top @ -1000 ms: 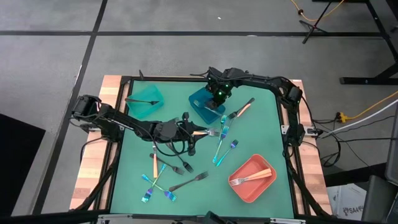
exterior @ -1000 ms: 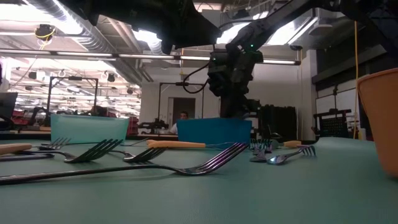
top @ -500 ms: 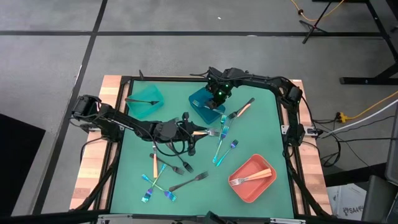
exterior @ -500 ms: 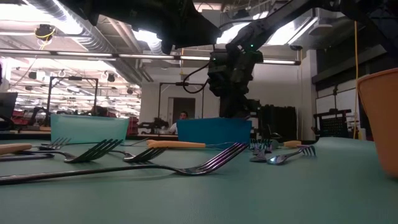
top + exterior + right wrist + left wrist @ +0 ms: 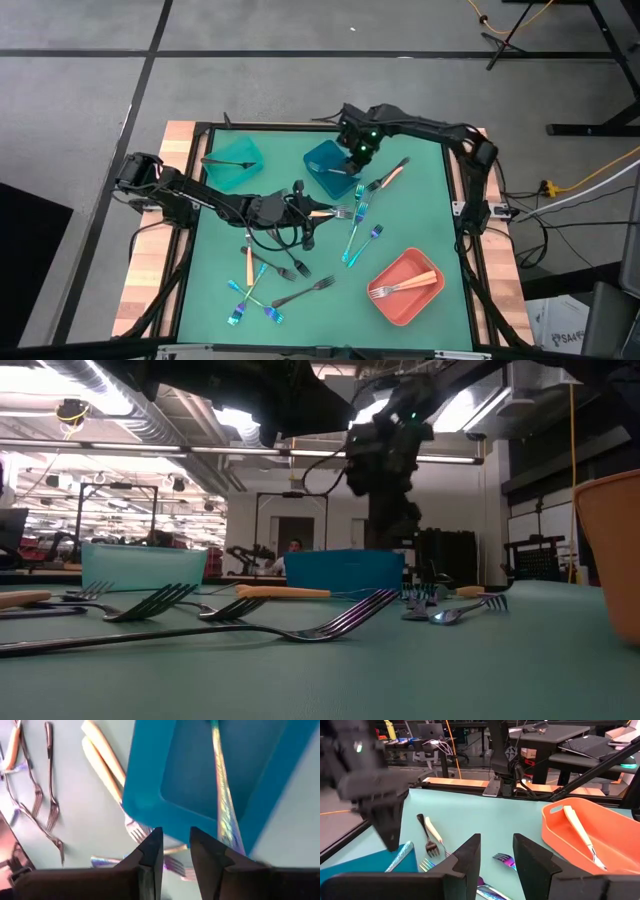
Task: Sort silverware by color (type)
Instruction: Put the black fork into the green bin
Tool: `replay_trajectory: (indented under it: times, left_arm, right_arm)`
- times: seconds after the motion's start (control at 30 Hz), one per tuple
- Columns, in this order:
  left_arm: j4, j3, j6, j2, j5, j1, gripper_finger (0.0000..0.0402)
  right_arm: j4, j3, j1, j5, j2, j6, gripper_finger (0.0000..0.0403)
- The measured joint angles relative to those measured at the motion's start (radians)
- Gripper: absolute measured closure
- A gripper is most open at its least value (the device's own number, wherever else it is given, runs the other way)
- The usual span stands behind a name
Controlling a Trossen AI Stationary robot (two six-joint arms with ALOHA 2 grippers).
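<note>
My right gripper (image 5: pixel 358 152) (image 5: pixel 176 854) hangs open above the blue bin (image 5: pixel 330 168), with nothing between its fingers. An iridescent fork (image 5: pixel 223 805) lies in that bin, with its shaft leaning over the bin's wall. My left gripper (image 5: pixel 318 210) (image 5: pixel 496 862) waits open over the middle of the table, also with nothing in it. Loose forks lie on the green mat: gold-handled ones (image 5: pixel 388 178), iridescent ones (image 5: pixel 355 235), black ones (image 5: pixel 287 266) and a silver one (image 5: pixel 303 292).
A teal bin (image 5: pixel 233 160) at the far left holds a black fork (image 5: pixel 228 163). A coral bin (image 5: pixel 407 286) at the near right holds a gold-handled fork (image 5: pixel 405 285). The mat has free room along its far edge and at its near middle.
My right gripper has risen from the blue bin and shifted a little toward the table's right edge. The iridescent fork stays in the bin.
</note>
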Motion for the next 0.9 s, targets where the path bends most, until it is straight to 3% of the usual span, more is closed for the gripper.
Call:
replay_trajectory:
  times: [0.43,0.7,0.9]
  left_arm:
    - [0.026,0.001,0.001,0.0,-0.094,0.006,0.0292]
    - [0.021,0.001,0.001,-0.002,-0.097,0.044,0.0292]
    - [-0.082,0.002,-0.001,-0.055,-0.095,0.082,0.0292]
  right_arm:
    - [-0.11,0.0,0.011,0.079,-0.373,-0.106,0.0317]
    - [-0.125,0.0,0.145,0.359,-0.611,-0.128,0.0317]
    - [-0.119,-0.016,0.273,0.486,-0.731,-0.127,0.0317]
